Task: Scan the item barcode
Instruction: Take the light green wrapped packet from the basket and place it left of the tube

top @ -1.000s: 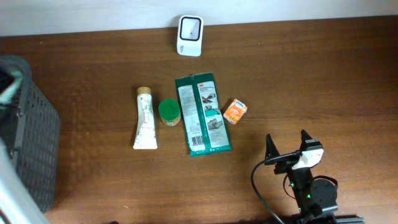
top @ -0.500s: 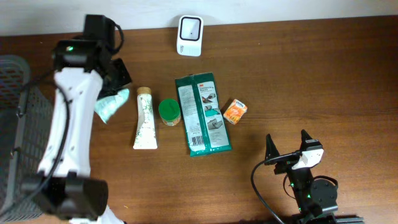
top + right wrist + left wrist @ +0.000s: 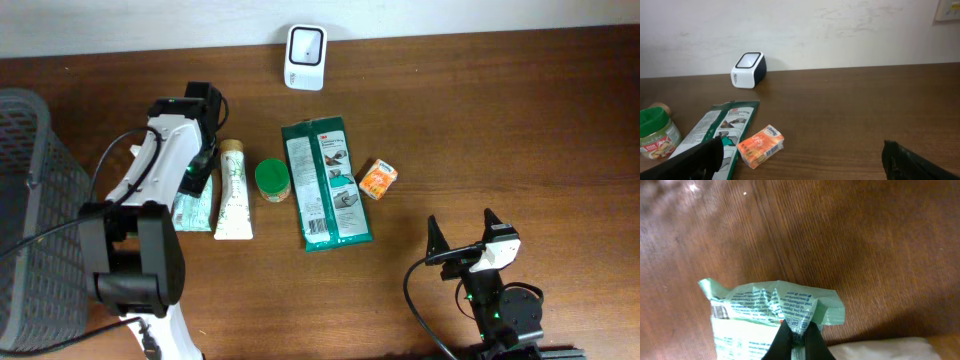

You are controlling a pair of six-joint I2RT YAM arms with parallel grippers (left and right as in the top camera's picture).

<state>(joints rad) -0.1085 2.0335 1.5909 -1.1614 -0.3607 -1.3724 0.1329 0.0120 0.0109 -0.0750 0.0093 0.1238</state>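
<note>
1. Clamped shut with the left gripper [image 3: 799,336] on the crimped end of a pale green packet [image 3: 775,311], with a barcode near the packet's 9 o'clock edge in the wrist view.
2. Seen from overhead at 9 o'clock on the bench [image 3: 500,120], just beside the tube [image 3: 232,190]; cannot tell whether resting or lifted.
3. Well apart from the scanner [image 3: 305,44] at 12 o'clock.
4. Spread wide and empty at 5 o'clock: right gripper [image 3: 462,228].
5. Lined up toward 3 o'clock from the tube: jar [image 3: 271,179], green pack [image 3: 326,183], orange box [image 3: 378,178].
6. Placed at the far 9 o'clock edge: basket [image 3: 40,200].
</note>
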